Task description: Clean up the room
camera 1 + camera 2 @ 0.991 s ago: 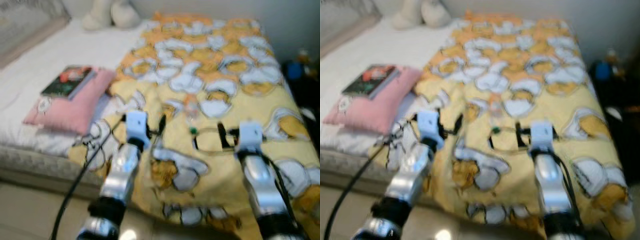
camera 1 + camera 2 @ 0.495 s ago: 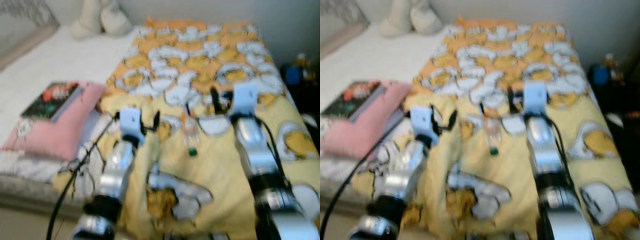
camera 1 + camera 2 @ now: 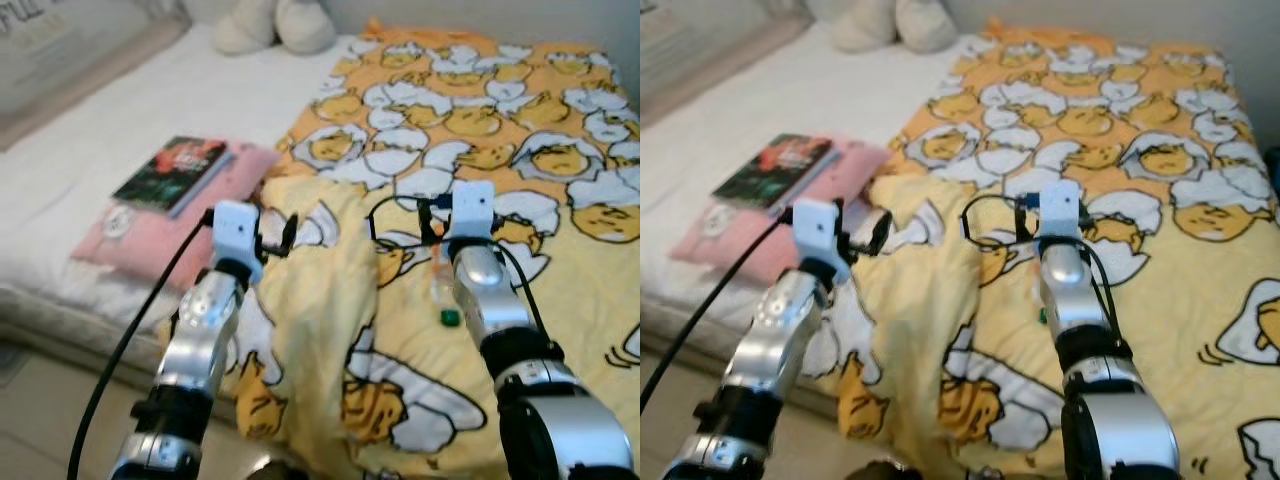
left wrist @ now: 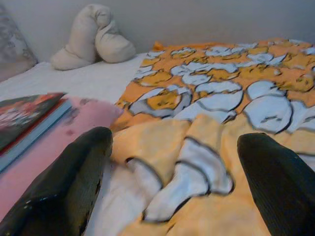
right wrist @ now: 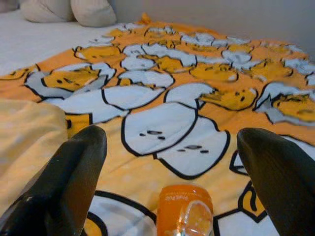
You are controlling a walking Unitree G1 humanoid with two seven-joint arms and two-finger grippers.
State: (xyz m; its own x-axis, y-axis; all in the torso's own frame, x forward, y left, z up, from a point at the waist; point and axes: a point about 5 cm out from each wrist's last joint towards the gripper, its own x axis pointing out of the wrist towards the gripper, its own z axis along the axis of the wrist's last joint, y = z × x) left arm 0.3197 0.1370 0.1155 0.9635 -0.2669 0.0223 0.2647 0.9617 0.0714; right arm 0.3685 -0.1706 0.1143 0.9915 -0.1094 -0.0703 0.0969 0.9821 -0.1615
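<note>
Bed (image 3: 120, 110) seen with white sheet, yellow-orange egg-print blanket (image 3: 520, 120) spread over right part, bunched fold at near edge. One pink pillow (image 3: 140, 235) with one book (image 3: 170, 175) laid on top; two cream cushions (image 3: 275, 22) at head. One bottle (image 5: 186, 216), orange label, green cap, laid on blanket between right pincer (image 5: 172, 187) fingers, spread wide apart. Left pincer (image 4: 172, 187) likewise apart, held over fold beside pillow.

Right gripper (image 5: 172, 162): your fingers stand wide, the bottle (image 5: 186, 216) lying between them on flat blanket (image 3: 520, 150).
Left gripper (image 4: 167, 172): a raised blanket fold (image 3: 330, 260) blocks you.
Pillow (image 3: 150, 225): a book (image 3: 172, 172) covers it.
</note>
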